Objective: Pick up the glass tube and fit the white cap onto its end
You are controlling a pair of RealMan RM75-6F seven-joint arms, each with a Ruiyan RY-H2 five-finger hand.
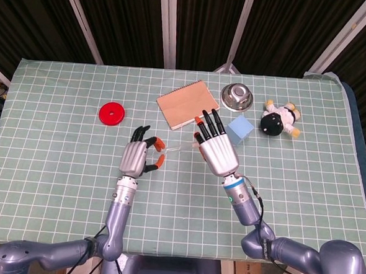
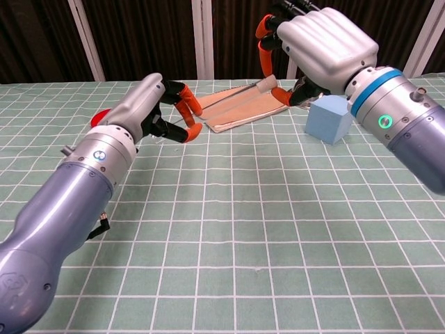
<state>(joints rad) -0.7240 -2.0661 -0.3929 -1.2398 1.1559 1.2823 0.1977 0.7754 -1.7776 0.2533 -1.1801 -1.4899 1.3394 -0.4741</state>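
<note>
Chest view: my right hand (image 2: 327, 49) is raised above the table (image 2: 278, 229) with the glass tube (image 2: 226, 96) pinched between thumb and fingers at its capped end. The white cap (image 2: 265, 84) sits on the tube end next to my right fingertips (image 2: 266, 31); whether it is fully seated cannot be told from either view. The tube runs leftward, slightly downward, toward my left hand (image 2: 156, 108). The left fingers are curled in near the tube's free end; I cannot tell whether they touch or pinch it.

Step in hand, as I judge it: holding the tube aloft between both hands while the cap is pressed home. The next move calls for a steady counter-hold at the free end and a push along the tube's axis; any sideways load risks snapping the glass or slipping the cap.

Clearances: in the head view, the notebook (image 1: 187, 104) lies just beyond the hands, and the blue cube (image 1: 240, 129) is just beside my right hand. The metal bowl (image 1: 237, 95), the toy figure (image 1: 280, 120) and the red disc (image 1: 112, 113) lie further off. Open room lies on the near side of the table.
</note>
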